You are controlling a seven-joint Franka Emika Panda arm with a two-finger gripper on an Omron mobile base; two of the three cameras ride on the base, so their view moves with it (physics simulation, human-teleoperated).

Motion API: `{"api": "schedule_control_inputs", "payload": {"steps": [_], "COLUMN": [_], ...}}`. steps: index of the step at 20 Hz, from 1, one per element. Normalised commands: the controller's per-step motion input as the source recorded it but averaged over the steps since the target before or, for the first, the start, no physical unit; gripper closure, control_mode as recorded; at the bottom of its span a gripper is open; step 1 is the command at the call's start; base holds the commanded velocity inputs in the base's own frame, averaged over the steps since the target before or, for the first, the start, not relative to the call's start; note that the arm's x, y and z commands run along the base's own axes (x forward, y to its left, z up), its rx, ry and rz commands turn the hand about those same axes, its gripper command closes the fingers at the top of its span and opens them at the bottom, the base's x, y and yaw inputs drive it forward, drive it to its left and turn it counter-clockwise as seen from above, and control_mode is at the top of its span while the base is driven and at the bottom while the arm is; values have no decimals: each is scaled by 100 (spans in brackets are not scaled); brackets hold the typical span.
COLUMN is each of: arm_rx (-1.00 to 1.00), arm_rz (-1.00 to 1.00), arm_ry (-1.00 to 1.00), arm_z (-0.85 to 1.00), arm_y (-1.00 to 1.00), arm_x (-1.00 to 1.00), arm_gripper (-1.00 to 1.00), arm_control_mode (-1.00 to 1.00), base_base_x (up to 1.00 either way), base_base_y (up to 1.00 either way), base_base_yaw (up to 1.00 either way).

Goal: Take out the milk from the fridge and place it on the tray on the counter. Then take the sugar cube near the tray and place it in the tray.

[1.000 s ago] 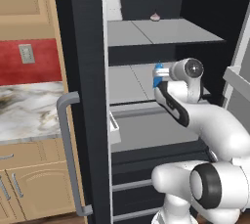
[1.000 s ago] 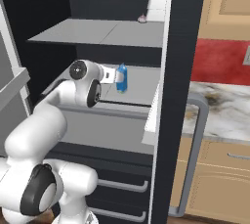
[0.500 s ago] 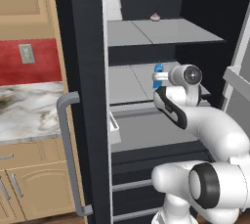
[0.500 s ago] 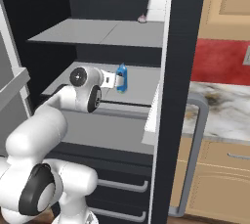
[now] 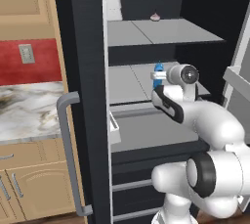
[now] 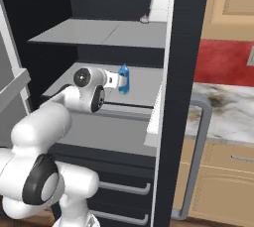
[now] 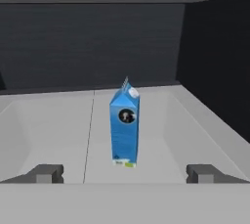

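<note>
The milk (image 7: 125, 125), a small blue gable-top carton, stands upright on the grey middle shelf (image 7: 58, 135) of the open black fridge (image 5: 88, 71). My gripper (image 7: 125, 173) is open just in front of it, with one fingertip (image 7: 46, 173) on each side and a wide gap to the carton. From the base views the gripper (image 5: 157, 76) reaches onto the shelf right by the milk (image 6: 124, 78). The marbled counter (image 5: 29, 113) lies beside the fridge. The tray and the sugar cube are out of view.
The upper shelf holds a small pinkish item (image 5: 155, 16) and a white box (image 5: 113, 4). A long grey bar handle (image 5: 68, 149) juts from the fridge's black panel. The open door's bins (image 5: 239, 81) stand at my right. Tan cabinets (image 6: 223, 176) sit under the counter.
The hand has dipped slightly and settled in front of the milk. The jaws stayed open and the carton has not moved.
</note>
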Motion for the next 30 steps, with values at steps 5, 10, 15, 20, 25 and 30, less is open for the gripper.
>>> {"api": "schedule_control_inputs", "payload": {"steps": [5, 10, 15, 20, 25, 30], "arm_rx": [0, 0, 0, 0, 0, 0], "arm_rz": [0, 0, 0, 0, 0, 0], "arm_ry": [-2, -10, -7, -4, -2, -4], "arm_z": [0, -12, -20, -19, -9, -10], "arm_y": [0, -11, -6, 0, -2, -7], "arm_x": [27, 29, 27, 25, 38, 34], "arm_gripper": [-100, -100, -100, -100, -100, -100], "arm_control_mode": [-100, -100, -100, -100, -100, -100], "base_base_x": [0, 0, 0, 0, 0, 0], "base_base_y": [0, 0, 0, 0, 0, 0], "base_base_yaw": [0, 0, 0, 0, 0, 0]}}
